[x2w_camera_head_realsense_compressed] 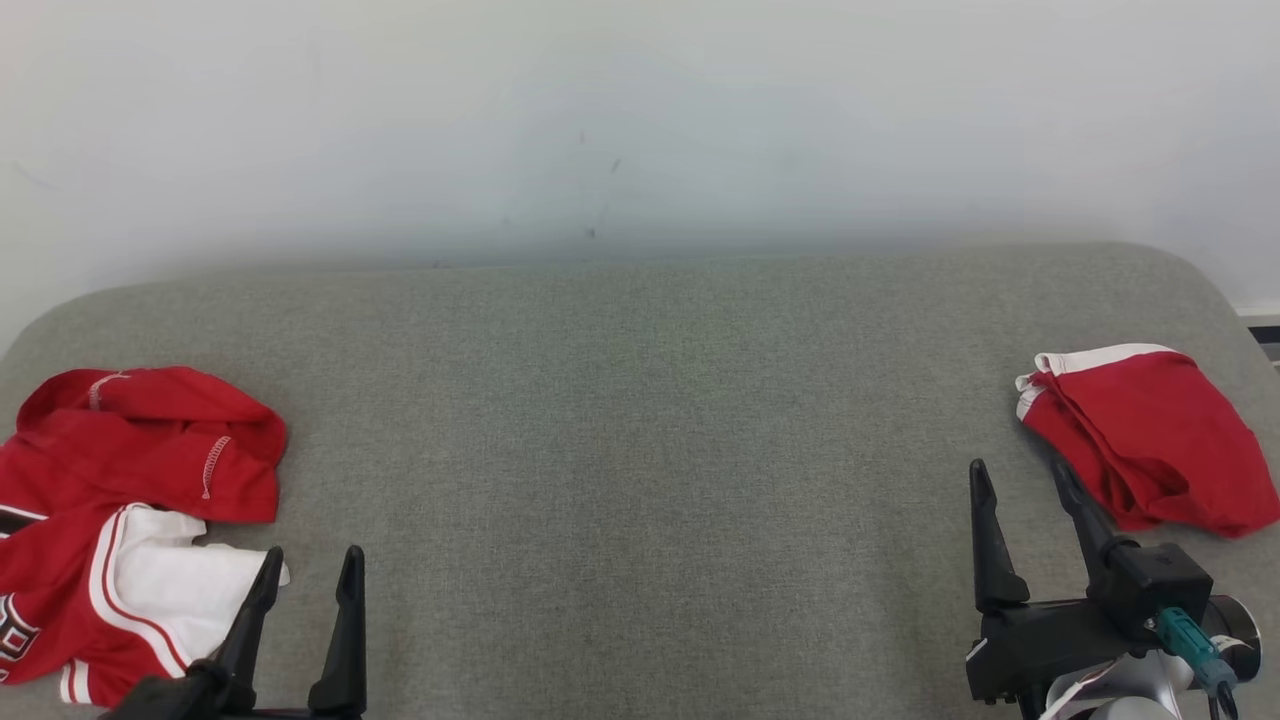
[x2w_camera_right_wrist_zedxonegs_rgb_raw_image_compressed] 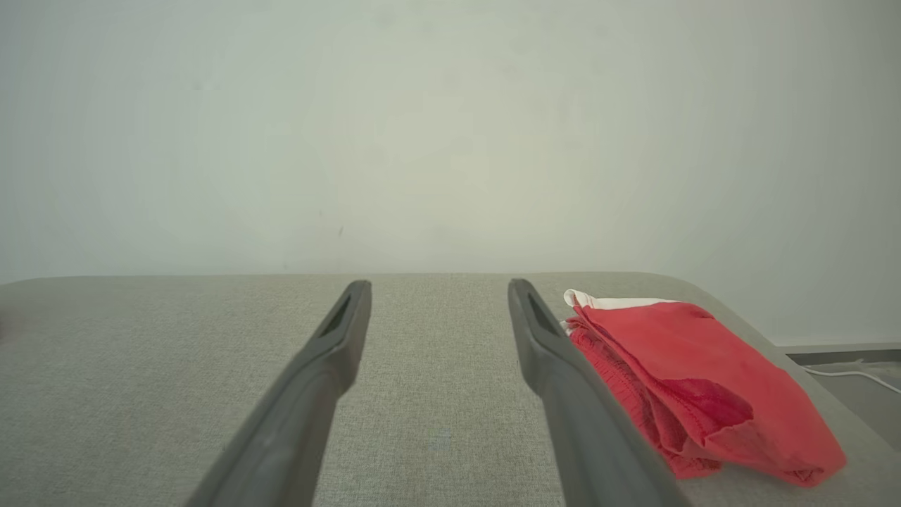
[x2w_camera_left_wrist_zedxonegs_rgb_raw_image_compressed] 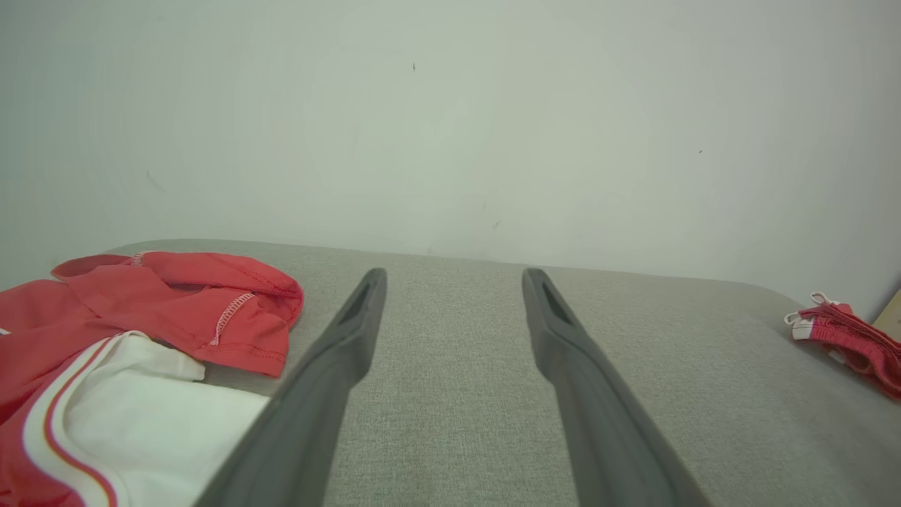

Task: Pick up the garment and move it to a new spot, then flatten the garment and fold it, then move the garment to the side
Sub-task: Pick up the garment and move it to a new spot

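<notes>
Grey woven upholstery (x2w_camera_head_realsense_compressed: 640,450), a rounded cushion set against a pale, faintly scuffed wall (x2w_camera_head_realsense_compressed: 640,120), carries a crumpled red-and-white garment (x2w_camera_head_realsense_compressed: 150,470) at its near-left edge. The left gripper (x2w_camera_head_realsense_compressed: 312,558) rests low just beside it, its two long dark fingers pointing towards the wall and spread wide with nothing between them. In the head view its left finger crosses in front of the garment's white panel (x2w_camera_head_realsense_compressed: 170,590); whether the two touch cannot be told. The garment lies in a loose heap. A red fold with a line of white stitching (x2w_camera_head_realsense_compressed: 213,465) humps over the far side, and the smooth white panel, edged with red and white stripes, spreads over the near side. Its cloth looks thin and slightly glossy, rumpled into soft ridges. Well apart from it, beyond the open middle of the cushion, the right gripper (x2w_camera_head_realsense_compressed: 1018,468) sits at the near right, fingers likewise parted wide and gripping nothing, tilted slightly leftwards, with a teal connector (x2w_camera_head_realsense_compressed: 1185,635) on its black body. Just past its right finger lies a folded red garment (x2w_camera_head_realsense_compressed: 1150,440), a compact flat wedge with a white band (x2w_camera_head_realsense_compressed: 1100,357) along its far edge and a mesh-like weave showing at its layered left side.
</notes>
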Tool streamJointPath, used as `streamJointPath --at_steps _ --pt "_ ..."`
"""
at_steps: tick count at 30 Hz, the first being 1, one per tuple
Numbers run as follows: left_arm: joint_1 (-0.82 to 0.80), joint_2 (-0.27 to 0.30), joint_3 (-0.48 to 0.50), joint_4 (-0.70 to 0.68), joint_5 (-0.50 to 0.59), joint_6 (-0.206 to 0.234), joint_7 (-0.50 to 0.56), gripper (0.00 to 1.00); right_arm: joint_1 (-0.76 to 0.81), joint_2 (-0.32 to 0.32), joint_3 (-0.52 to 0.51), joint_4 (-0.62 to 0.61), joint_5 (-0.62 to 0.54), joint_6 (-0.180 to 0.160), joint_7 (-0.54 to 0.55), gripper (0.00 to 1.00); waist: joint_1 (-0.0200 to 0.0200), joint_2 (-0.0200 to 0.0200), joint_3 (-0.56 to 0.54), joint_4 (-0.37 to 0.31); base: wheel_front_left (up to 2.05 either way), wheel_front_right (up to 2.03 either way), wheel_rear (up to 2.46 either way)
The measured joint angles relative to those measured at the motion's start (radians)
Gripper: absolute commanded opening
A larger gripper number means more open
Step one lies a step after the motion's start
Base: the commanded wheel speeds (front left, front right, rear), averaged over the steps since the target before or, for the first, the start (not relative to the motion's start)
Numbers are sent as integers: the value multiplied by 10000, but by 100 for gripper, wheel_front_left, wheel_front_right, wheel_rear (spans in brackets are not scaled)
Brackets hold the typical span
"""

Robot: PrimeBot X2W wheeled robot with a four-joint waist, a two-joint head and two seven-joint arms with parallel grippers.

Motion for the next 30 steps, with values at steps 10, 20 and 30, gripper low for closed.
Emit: streamJointPath --at_steps 10,20,30 --pt "-104 6 -153 44 54 -12 0 100 5 23 -25 100 132 -8 -155 100 0 0 40 343 0 0 0" --pt "-243 46 -259 69 339 -13 0 100 -1 25 -12 136 157 -8 -263 100 0 0 45 1322 0 0 0" --pt "-145 151 -109 -104 351 88 0 100 -250 36 403 288 153 56 -268 100 0 0 143 2690 0 0 0"
